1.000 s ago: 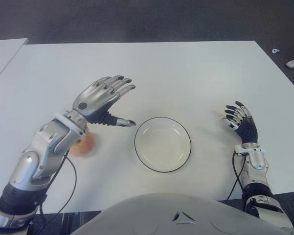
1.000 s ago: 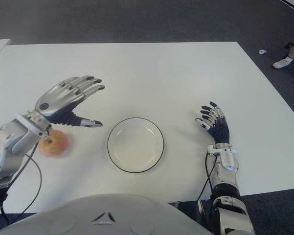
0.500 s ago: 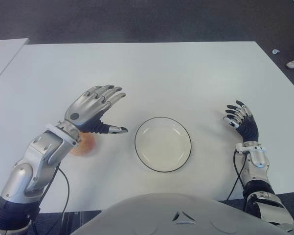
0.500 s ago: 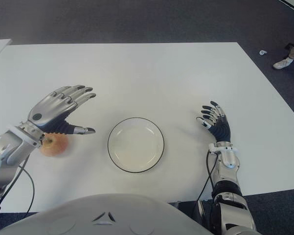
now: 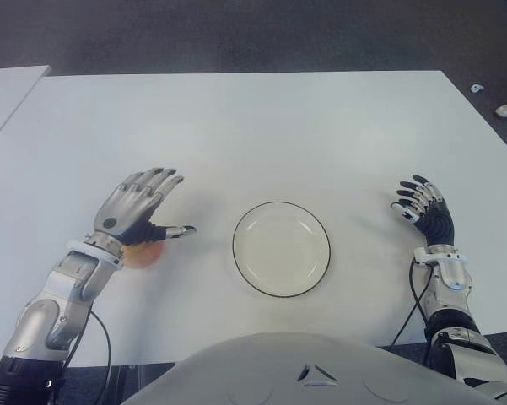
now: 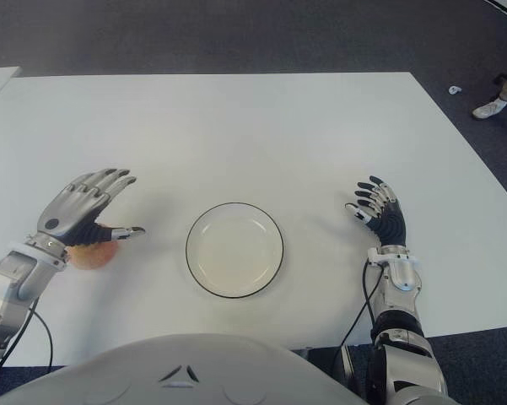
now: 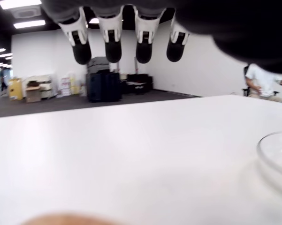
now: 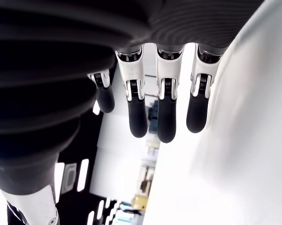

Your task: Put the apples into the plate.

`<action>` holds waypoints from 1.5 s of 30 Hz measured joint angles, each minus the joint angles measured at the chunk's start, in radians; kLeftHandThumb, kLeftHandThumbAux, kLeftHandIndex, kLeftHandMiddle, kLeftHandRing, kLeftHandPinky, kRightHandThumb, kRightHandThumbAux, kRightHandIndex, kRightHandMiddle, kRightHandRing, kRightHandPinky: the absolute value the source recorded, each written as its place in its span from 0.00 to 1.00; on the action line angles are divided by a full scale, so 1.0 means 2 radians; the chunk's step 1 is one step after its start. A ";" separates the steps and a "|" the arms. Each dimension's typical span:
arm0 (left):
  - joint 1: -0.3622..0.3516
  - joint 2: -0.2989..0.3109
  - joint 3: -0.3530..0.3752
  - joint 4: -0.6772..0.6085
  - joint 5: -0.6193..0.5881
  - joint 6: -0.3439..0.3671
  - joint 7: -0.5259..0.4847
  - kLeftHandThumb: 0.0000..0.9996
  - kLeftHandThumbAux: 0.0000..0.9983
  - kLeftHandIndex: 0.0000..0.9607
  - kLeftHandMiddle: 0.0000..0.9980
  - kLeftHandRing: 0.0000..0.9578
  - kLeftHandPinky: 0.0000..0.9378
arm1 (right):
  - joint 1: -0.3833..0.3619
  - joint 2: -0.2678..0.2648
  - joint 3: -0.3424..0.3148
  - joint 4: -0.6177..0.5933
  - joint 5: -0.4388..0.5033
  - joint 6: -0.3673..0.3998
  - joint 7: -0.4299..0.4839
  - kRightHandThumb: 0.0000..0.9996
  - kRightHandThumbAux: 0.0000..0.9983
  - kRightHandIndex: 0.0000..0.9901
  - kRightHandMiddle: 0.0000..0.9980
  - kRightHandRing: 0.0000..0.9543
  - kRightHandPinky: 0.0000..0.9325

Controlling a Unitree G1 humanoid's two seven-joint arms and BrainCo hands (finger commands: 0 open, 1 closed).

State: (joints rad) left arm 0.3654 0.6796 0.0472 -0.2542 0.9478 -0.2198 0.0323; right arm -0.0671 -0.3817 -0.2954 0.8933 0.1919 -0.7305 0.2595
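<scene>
In the left eye view, the left hand (image 5: 133, 211) hovers over the apple (image 5: 143, 254), which lies on the white tabletop (image 5: 261, 126) to the left of the plate (image 5: 280, 248), apart from it; its fingers (image 5: 156, 179) are spread wide and hold nothing; the plate holds nothing. In the right eye view, the right hand (image 6: 378, 208) shows to the right of the plate, fingers relaxed and apart, grasping nothing. In the left wrist view, four fingertips (image 7: 112, 44) hang extended above the bare tabletop; the plate's rim shows at one edge; a sliver of the apple shows at another. In the right wrist view, the fingers (image 8: 164, 112) stretch out straight, closed on nothing.
</scene>
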 measured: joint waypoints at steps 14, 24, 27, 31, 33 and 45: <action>0.052 -0.012 0.012 -0.009 0.005 0.022 0.025 0.20 0.19 0.05 0.01 0.00 0.00 | 0.034 -0.019 0.000 -0.037 -0.005 0.026 -0.011 0.34 0.85 0.09 0.28 0.30 0.32; 0.082 -0.010 0.033 0.023 0.002 0.019 0.059 0.21 0.21 0.09 0.04 0.01 0.02 | 0.075 0.002 0.004 -0.121 -0.002 0.070 -0.032 0.35 0.88 0.09 0.27 0.30 0.33; 0.082 -0.010 0.032 0.031 0.002 0.019 0.062 0.22 0.21 0.10 0.04 0.02 0.02 | 0.081 0.005 0.003 -0.135 0.001 0.083 -0.034 0.36 0.88 0.10 0.28 0.30 0.33; 0.081 -0.010 0.031 0.042 0.002 0.020 0.067 0.23 0.22 0.11 0.05 0.02 0.02 | 0.091 0.008 0.003 -0.154 0.003 0.094 -0.033 0.37 0.88 0.10 0.27 0.30 0.32; 0.080 -0.010 0.030 0.044 0.002 0.021 0.068 0.23 0.23 0.11 0.05 0.02 0.02 | 0.093 0.008 0.002 -0.159 0.005 0.099 -0.032 0.38 0.88 0.10 0.27 0.29 0.31; 0.070 -0.016 0.011 0.050 0.005 0.035 0.083 0.22 0.24 0.12 0.06 0.04 0.03 | 0.104 0.011 0.000 -0.190 0.017 0.126 -0.025 0.38 0.86 0.09 0.27 0.29 0.30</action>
State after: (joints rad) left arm 0.5049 0.6478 0.0683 -0.1550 0.9585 -0.1499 0.1986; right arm 0.1413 -0.3592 -0.2944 0.5140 0.2259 -0.4780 0.2087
